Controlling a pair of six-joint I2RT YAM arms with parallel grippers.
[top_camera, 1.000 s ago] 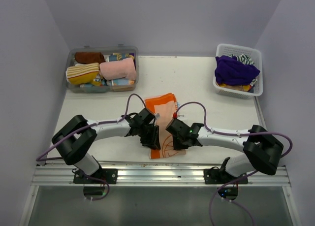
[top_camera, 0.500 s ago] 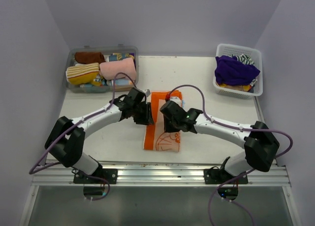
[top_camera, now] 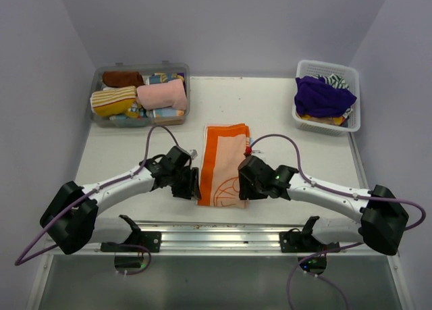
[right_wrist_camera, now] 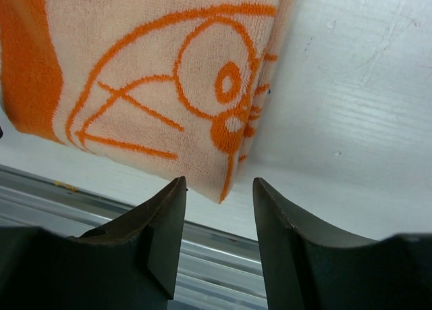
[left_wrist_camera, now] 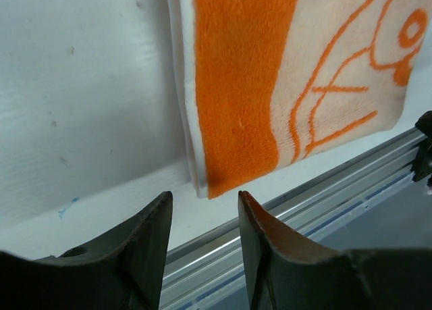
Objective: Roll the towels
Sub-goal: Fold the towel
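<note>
An orange-and-cream cartoon-print towel [top_camera: 223, 158] lies flat in a long folded strip at the table's middle, its short end near the front edge. My left gripper [top_camera: 195, 184] is open and empty beside the towel's near-left corner [left_wrist_camera: 209, 182]. In the left wrist view my left gripper [left_wrist_camera: 202, 202] has that corner just beyond its tips. My right gripper [top_camera: 242, 186] is open and empty at the near-right corner. In the right wrist view the right gripper [right_wrist_camera: 219, 188] has the corner of the towel [right_wrist_camera: 155, 73] between its tips, untouched.
A clear bin [top_camera: 183, 80] at the back left holds rolled towels, among them a pink one [top_camera: 162, 94] and a striped yellow one [top_camera: 111, 100]. A white basket [top_camera: 354, 124] at the back right holds a purple towel [top_camera: 320, 94]. An aluminium rail [top_camera: 223, 236] runs along the front edge.
Both grippers went up to the towel's middle, then came back to its near corners. The towel, bunched before, now lies straight and flat.
</note>
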